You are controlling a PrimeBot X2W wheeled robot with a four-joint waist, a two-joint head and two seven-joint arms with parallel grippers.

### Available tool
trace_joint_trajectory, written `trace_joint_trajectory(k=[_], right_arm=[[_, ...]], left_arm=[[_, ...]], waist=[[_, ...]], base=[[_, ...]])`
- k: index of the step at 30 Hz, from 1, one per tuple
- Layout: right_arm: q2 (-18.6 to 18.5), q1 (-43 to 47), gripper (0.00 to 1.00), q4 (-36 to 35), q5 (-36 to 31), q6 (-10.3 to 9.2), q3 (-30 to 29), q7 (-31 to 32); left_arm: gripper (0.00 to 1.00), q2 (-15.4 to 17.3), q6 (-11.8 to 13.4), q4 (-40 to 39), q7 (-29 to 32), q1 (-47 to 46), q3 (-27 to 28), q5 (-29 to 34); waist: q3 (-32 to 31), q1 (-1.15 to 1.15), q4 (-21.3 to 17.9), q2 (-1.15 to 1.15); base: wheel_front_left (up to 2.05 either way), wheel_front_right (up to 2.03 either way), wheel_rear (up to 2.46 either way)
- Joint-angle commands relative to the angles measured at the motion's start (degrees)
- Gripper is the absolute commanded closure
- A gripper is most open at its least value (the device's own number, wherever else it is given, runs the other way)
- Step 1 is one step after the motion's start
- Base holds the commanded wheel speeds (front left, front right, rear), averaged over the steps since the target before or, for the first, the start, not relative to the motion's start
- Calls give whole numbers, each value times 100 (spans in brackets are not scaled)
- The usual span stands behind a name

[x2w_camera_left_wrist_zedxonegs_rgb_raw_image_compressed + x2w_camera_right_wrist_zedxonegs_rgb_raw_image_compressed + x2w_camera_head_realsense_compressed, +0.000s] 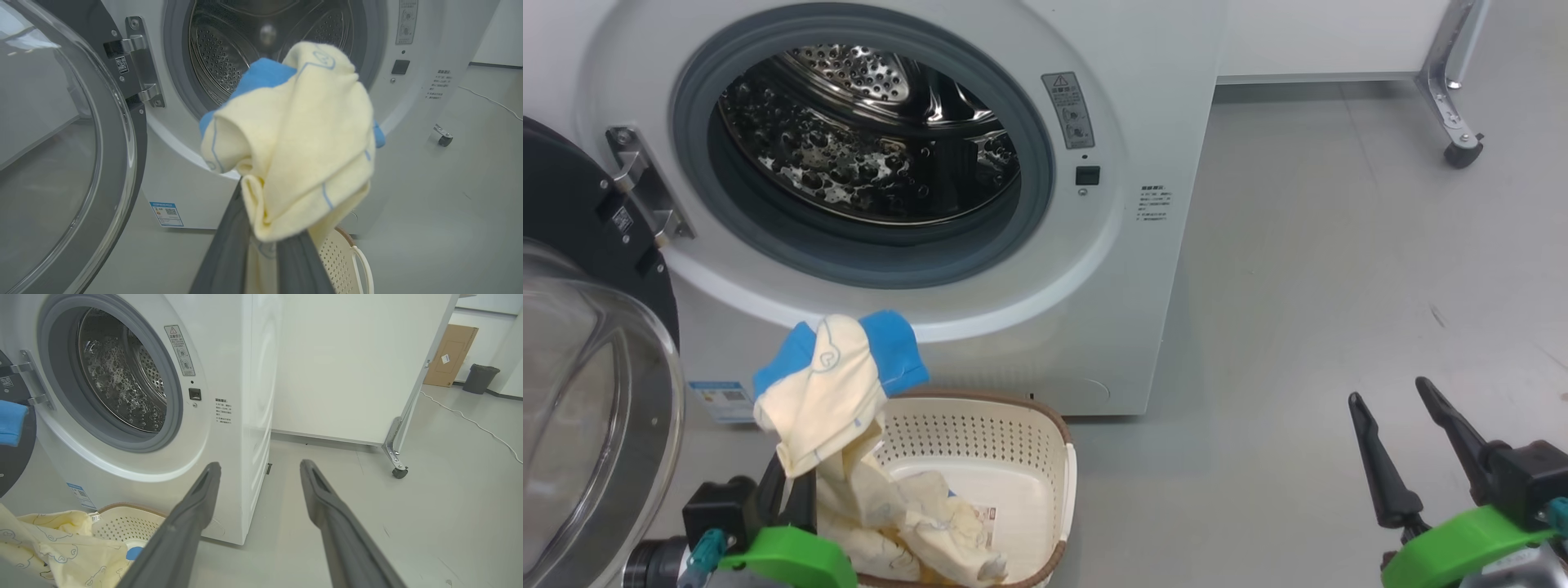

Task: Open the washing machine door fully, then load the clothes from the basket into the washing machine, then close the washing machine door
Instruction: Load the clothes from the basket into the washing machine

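Your left pincer [788, 490] is clenched on one garment [825, 384], which it holds bunched above the basket [988, 433] at 6 o'clock in the head view. The garment's lower end appears to run down onto the other clothes [939, 531] lying in the basket. The washer [1160, 122] stands at 12 o'clock with its drum [866, 139] bare. Its door [564, 212] is swung wide at 9 o'clock, close beside your left arm. Your right pincer [1388, 392] is released, fingers spread, over the floor at 4 o'clock, well apart from everything.

Watch these risks, as I judge them:

- **Trailing end:** If it catches on the pile, lifting may drag a second piece out or tug the light basket over.
- **Blocked view:** The cloth flops over your fingertips and covers much of the left wrist view. You could misjudge the opening and push into the gasket [1029, 196].
- **Early release:** Let go short of the drum and the garment may land on the gasket lip or the floor, and the door could trap it later.
- **Door:** Swing your left arm toward 9 o'clock and you may knock against the door.
- **Loose grip:** The hold is on a loose fold, so a quick move could shake it free.
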Motion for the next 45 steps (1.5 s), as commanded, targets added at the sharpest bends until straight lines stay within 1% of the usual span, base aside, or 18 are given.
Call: trace_joint_trajectory(k=[1,11,24,33,39,45], right_arm=[[-87,-103,0,-236,8,1,72,13],[-87,-76,0,-192,125,1,15,-23],[-87,-57,0,-183,167,1,56,-3],[-87,-75,0,-165,189,1,137,-6],[-87,-186,0,-202,214,1,151,-6],[-87,-443,0,-191,213,1,230,-58]], left_arm=[[100,147,39,-275,-30,-161,221,26],[100,178,133,-380,24,-104,205,6],[100,160,166,-342,-26,-176,165,-56],[100,168,208,-318,-48,-277,146,-71],[100,150,186,-240,15,-622,135,-108],[100,132,127,54,162,-1212,142,-170]], waist=[[3,0,-10,0],[23,0,-30,0],[59,0,-27,0],[154,0,-94,0],[459,0,-146,0],[907,0,-307,0]], base=[[0,0,0],[0,0,0],[0,0,0],[0,0,0],[0,0,0],[0,0,0]])
